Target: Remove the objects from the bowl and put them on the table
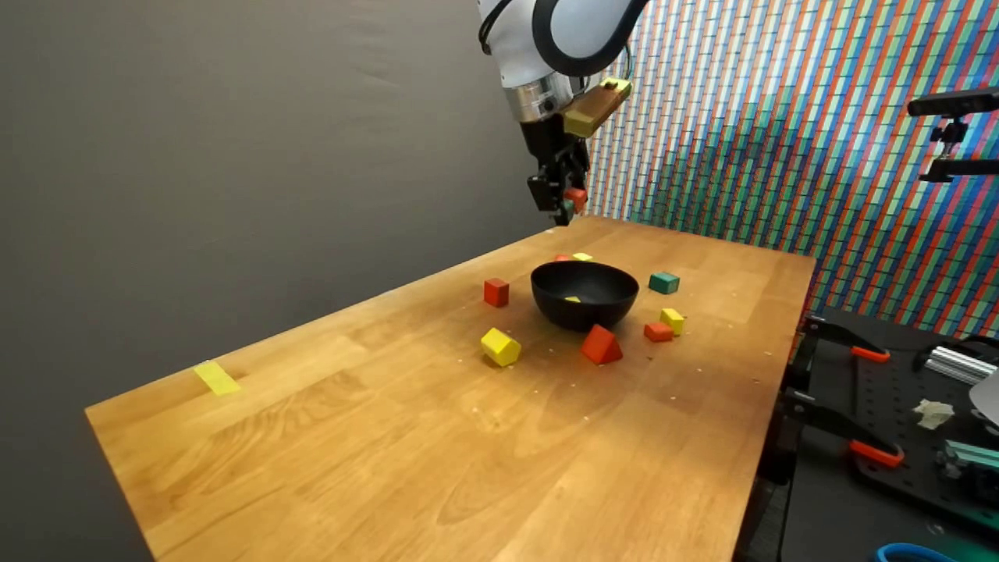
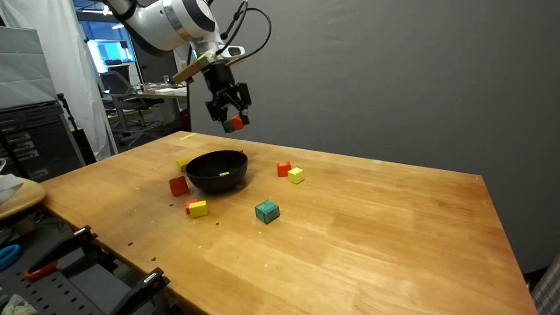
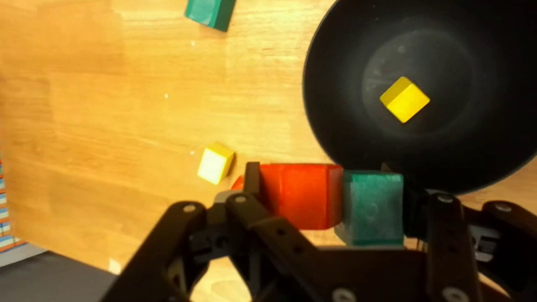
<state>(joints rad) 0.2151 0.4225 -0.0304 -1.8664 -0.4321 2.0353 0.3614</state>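
Hand point(image 3: 333, 195) clamped on two at once: held red block point(image 3: 304, 195) and held green block point(image 3: 373, 207), side by side, apparently touching. In both exterior views they hang well above the surface point(image 1: 437, 468). Relation that matters: in the wrist view the bowl point(image 3: 344, 92) lies up and right of the hand, its near rim passing behind the held green block. Looks to me like the two are off to the bowl's edge rather than over its middle; can't fix the plumb line from here. So next, I'd guess, swing away from the bowl, leftward in that view, then lower. Catch: loose yellow block point(image 3: 215, 163) plus a mostly hidden red block point(image 3: 238, 183) sit that way, so aim past or around them.

Long axis of the two together: along the hand's closing line, about level in the wrist view. Singly, they look stubby, no sure long axis. Could part and tumble on release; go low first.

One in the bowl: inner yellow block point(image 3: 405, 100), on the bottom, up and right of the hand, set cornerwise to the closing line. Probably wants the hand turned when its go comes. Bowl upright, round, no axis to mind.
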